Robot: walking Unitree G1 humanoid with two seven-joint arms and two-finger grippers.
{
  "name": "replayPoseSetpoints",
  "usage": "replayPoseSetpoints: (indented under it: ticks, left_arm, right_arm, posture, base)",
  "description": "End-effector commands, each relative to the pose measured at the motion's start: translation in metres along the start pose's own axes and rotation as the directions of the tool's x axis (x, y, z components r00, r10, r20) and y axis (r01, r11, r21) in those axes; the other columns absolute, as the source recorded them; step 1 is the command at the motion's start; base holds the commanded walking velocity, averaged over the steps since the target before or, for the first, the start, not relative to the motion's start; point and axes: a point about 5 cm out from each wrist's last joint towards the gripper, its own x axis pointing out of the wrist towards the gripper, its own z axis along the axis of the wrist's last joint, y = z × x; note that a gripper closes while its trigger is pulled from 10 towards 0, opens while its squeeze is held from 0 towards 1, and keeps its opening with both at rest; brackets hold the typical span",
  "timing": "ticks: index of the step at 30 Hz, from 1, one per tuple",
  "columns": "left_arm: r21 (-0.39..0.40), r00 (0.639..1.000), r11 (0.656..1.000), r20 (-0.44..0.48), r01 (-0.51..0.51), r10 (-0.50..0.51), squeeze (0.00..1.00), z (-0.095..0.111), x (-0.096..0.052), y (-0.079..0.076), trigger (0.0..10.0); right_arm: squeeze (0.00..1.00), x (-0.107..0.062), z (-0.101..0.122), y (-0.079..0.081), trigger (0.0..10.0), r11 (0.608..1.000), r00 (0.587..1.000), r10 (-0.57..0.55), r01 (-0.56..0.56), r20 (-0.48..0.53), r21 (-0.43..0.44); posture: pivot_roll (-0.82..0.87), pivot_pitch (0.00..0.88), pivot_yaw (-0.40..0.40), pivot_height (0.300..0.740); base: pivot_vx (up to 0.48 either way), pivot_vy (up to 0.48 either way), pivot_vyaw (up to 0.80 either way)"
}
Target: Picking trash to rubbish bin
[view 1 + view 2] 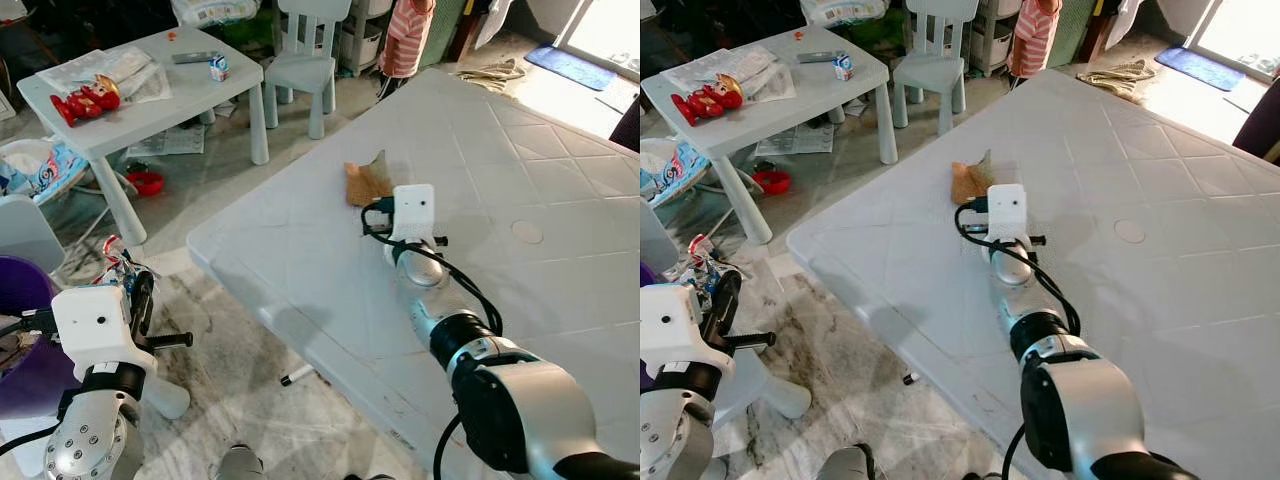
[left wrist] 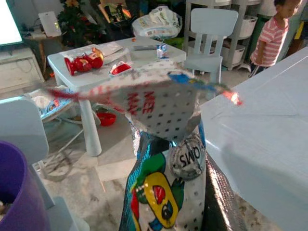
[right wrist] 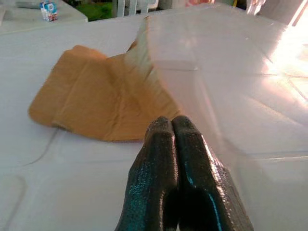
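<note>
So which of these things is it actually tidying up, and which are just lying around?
Part of the job:
- brown paper scrap on the big white table, right gripper shut just short of it
- snack wrapper held in the left gripper
- purple bin

Just lying about:
- red toy and small carton on the small table
- child's chair

The right silver arm reaches forward and slightly to the left over the table, its white wrist block near the centre. The right gripper [image 3: 172, 126] has its two black fingers pressed together, tips touching, low over the surface. The left silver arm sits low at the near left, and the left gripper [image 1: 138, 295] is clamped on a crinkled printed foil snack wrapper [image 2: 166, 159].
</note>
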Motion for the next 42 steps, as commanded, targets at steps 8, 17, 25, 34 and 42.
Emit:
replayPoseSetpoints:
  ticks: [8, 17, 25, 34, 42]
  left_arm:
    - [-0.014, 1.0, 1.0, -0.005, 0.028, -0.028, 0.0, -0.003, 0.003, -0.006, 0.0]
    - [-0.032, 0.998, 0.999, 0.042, 0.043, -0.041, 0.0, 0.003, 0.021, -0.01, 0.0]
    - [-0.065, 0.995, 0.996, 0.085, 0.057, -0.051, 0.0, 0.01, 0.036, -0.018, 0.1]
    - [-0.068, 0.979, 0.98, 0.098, 0.185, -0.178, 0.0, 0.006, 0.055, -0.043, 0.0]
    - [-0.095, 0.962, 0.964, 0.136, 0.249, -0.236, 0.0, 0.008, 0.073, -0.065, 0.0]
  right_arm:
    - [0.0, 0.004, 0.012, -0.042, 0.0, 0.997, 0.993, -0.074, 0.077, 0.096, -0.026]
    - [1.0, 0.002, 0.02, -0.028, 10.0, 0.996, 0.98, 0.076, -0.081, 0.182, 0.023]
    - [1.0, -0.003, 0.028, -0.019, 10.0, 0.978, 0.946, 0.19, -0.204, 0.263, 0.029]
    - [1.0, -0.015, 0.025, -0.023, 10.0, 0.967, 0.924, 0.235, -0.255, 0.302, 0.027]
    - [1.0, -0.019, 0.023, -0.029, 10.0, 0.963, 0.921, 0.245, -0.266, 0.301, 0.03]
  posture:
    - [0.37, 0.137, -0.084, 0.74]
    - [0.34, 0.106, -0.086, 0.74]
    - [0.28, 0.091, -0.099, 0.74]
    - [0.21, 0.073, -0.11, 0.74]
    - [0.17, 0.036, -0.106, 0.74]
  base:
    - [0.0, 0.0, 0.0]
    - [0.0, 0.0, 0.0]
    - [0.0, 0.0, 0.0]
    - [0.0, 0.0, 0.0]
    - [0.0, 0.0, 0.0]
